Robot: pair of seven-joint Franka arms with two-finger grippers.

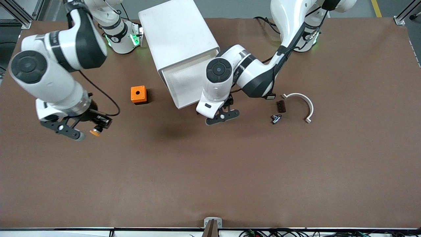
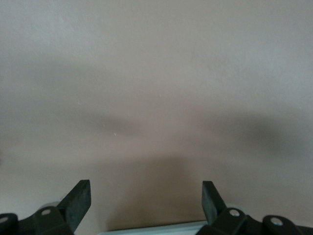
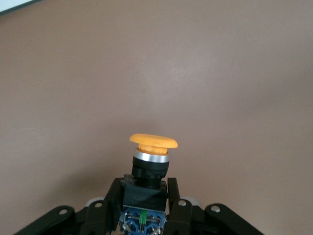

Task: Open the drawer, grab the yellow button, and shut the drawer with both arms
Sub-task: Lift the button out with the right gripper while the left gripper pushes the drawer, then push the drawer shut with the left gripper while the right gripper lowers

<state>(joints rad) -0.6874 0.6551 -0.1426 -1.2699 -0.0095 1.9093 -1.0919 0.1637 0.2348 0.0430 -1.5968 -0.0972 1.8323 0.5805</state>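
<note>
Table: brown mat (image 1: 210, 171), white cabinet (image 1: 179, 36) toward the bases.
Right gripper (image 1: 86, 127): clamps push button (image 3: 150, 159), over the mat beside the cabinet.
Left gripper (image 1: 223, 116): fingers apart, at cabinet's front.

A robotics lab, this: two white Franka arms (image 1: 230, 75) bolted along a brown-covered table (image 1: 210, 177), aluminium framing (image 1: 19, 14) at the corners, cable bundles (image 1: 263, 233) at the near edge, and yellow floor tape (image 1: 376, 8) past the table.
</note>
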